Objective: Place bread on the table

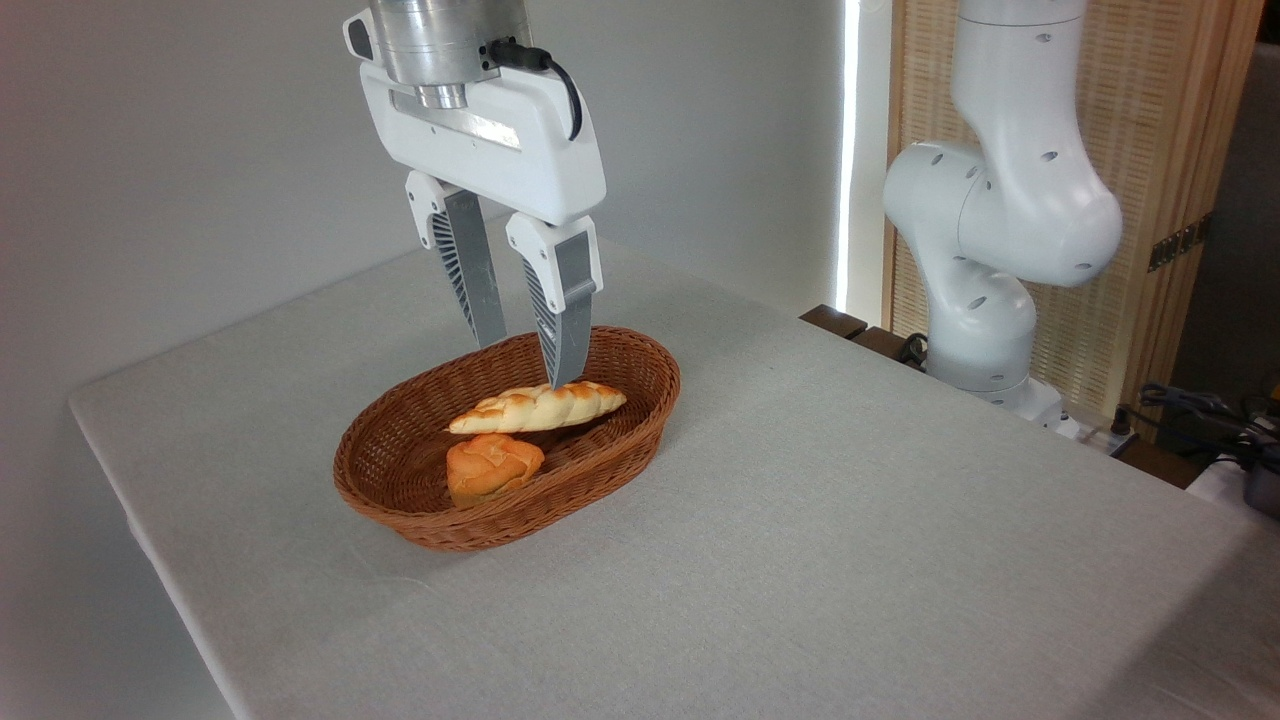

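Observation:
The bread [538, 407], a long braided loaf with golden-brown twists, lies inside the brown wicker basket [640, 420] on the light grey table [850, 520]. My gripper [527, 362] hangs open high above the loaf, pointing down. Its right fingertip [564, 375] only overlaps the loaf's top edge in the view, well above it, while the left finger [478, 300] stands behind the loaf, over the basket's far rim. Nothing is held between the fingers.
A small round orange bun [492, 468] sits in the basket in front of the loaf. The arm's white base [990, 300] rises at the table's back right edge, with cables [1200, 410] beside it. Bare cloth spreads right of and in front of the basket.

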{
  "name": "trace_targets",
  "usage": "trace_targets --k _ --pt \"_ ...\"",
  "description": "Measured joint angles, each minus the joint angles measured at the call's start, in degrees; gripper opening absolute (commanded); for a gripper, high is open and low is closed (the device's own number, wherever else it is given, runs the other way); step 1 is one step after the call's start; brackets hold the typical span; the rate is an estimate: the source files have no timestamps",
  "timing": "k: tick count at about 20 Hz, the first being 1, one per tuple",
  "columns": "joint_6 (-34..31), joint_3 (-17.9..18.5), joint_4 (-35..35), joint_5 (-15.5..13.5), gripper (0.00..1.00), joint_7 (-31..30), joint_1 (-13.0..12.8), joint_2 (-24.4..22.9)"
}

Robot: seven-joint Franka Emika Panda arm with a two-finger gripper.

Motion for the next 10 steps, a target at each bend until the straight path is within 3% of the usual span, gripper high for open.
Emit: trace_targets --k 10 --pt "0.0 0.2 0.0 0.0 1.00 0.9 0.4 0.0"
